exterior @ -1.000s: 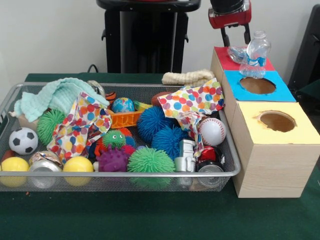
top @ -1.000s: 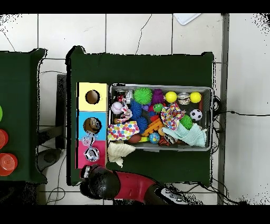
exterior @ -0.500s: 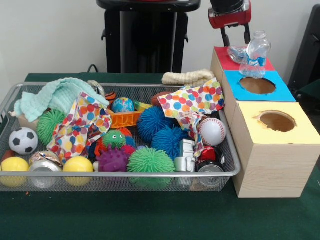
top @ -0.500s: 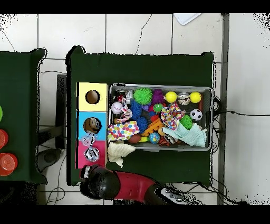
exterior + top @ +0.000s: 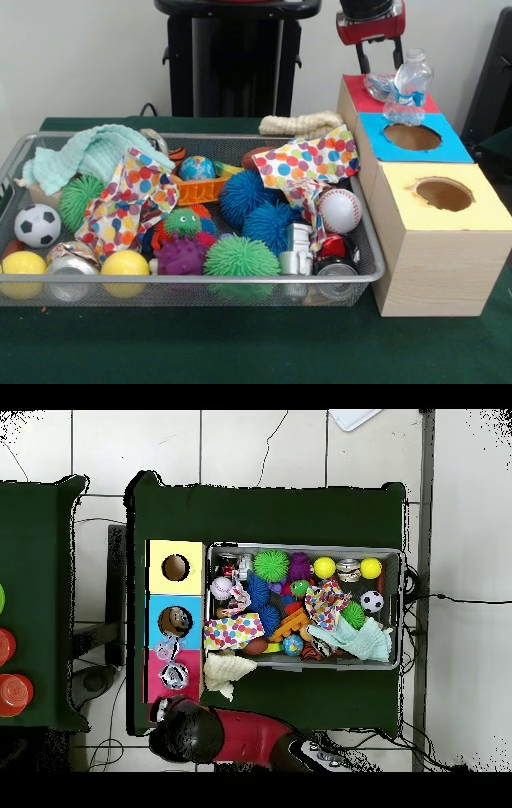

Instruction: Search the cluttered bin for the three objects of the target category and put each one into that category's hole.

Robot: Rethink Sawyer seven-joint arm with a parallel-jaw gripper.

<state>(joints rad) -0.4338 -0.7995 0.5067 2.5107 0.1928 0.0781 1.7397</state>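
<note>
- A clear plastic bottle (image 5: 410, 86) stands on the blue box top, its base beside that box's hole, and a second crumpled clear bottle (image 5: 378, 84) lies beside it on the red box top; neither has dropped fully through.
- The pincer (image 5: 379, 58) hangs just above and behind these bottles with its two dark fingers (image 5: 362, 59) apart and nothing between them.
- Judging by this, bottles are probably the target category and the red box their hole; no third bottle shows in the bin from either view, so it may lie buried under the cloths.
- Such a bottle should be very light, thin-walled and slick; it would buckle under a hard squeeze, so the neck or cap end looks the firmest place to take hold.
- The wire-mesh bin (image 5: 362, 232) sits on the green surface (image 5: 240, 344) and is crowded: two blue spiky balls (image 5: 258, 206), two green spiky balls (image 5: 240, 258), a purple one (image 5: 180, 256), two yellow balls (image 5: 124, 266), a soccer ball (image 5: 37, 225), a baseball (image 5: 340, 210), metal cans (image 5: 70, 268) and toy cars (image 5: 298, 248).
- A mint cloth (image 5: 92, 152) and polka-dot cloths (image 5: 128, 196) drape over part of the contents.
- The blue box (image 5: 448, 148) and the yellow box (image 5: 480, 212) show open holes; the overhead view hints at something inside the blue one, but what it is cannot be told.
</note>
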